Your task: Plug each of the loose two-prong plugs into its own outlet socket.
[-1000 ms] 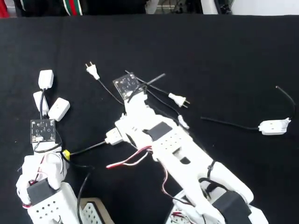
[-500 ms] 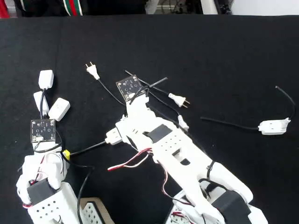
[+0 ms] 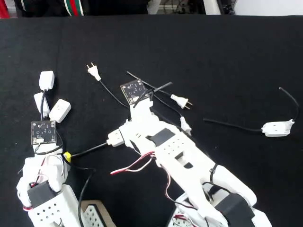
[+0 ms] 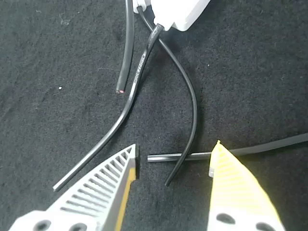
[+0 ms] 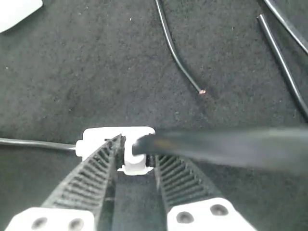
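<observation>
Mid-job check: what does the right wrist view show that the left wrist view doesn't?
Right wrist only: the right end effector shut on a small white cable fitting, with a blurred black cable crossing close by. Left wrist only: the left end effector open above crossing black cables, one of which runs into a white outlet socket. Both: the black table cloth and cut-ended loose wires.

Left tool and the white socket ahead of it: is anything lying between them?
Only loose wiring. A curved black cable coming from the white socket ends between the left tool's open fingertips, and a straight cable end crosses it there. Nothing else visible stands between them.
</observation>
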`<state>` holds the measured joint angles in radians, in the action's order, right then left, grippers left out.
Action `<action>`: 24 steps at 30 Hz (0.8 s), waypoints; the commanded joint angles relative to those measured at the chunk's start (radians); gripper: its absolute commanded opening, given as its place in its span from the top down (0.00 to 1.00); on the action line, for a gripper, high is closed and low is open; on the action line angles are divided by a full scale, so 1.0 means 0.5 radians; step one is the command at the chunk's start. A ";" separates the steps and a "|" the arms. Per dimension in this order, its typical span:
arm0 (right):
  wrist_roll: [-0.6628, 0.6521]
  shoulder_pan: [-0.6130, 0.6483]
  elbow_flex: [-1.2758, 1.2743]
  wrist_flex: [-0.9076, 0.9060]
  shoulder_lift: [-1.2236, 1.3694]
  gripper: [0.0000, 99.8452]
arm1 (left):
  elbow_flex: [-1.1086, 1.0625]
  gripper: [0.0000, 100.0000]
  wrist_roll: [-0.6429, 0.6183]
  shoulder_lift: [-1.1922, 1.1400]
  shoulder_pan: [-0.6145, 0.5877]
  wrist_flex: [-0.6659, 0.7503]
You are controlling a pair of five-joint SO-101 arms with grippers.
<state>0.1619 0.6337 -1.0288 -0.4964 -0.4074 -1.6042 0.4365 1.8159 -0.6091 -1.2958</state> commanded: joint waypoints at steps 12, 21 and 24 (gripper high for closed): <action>0.083 -0.018 -0.066 0.178 0.005 0.99 | 0.005 0.75 0.012 0.015 -0.017 0.034; 0.077 0.006 -0.066 0.187 0.109 0.99 | 0.005 0.75 0.012 0.015 -0.017 0.031; 0.071 0.064 0.011 0.184 0.253 0.99 | 0.005 0.75 0.012 0.015 -0.017 0.031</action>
<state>0.1956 0.6337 -1.0702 -0.4104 -0.3521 -1.6042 0.4365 1.8159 -0.6091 -1.2958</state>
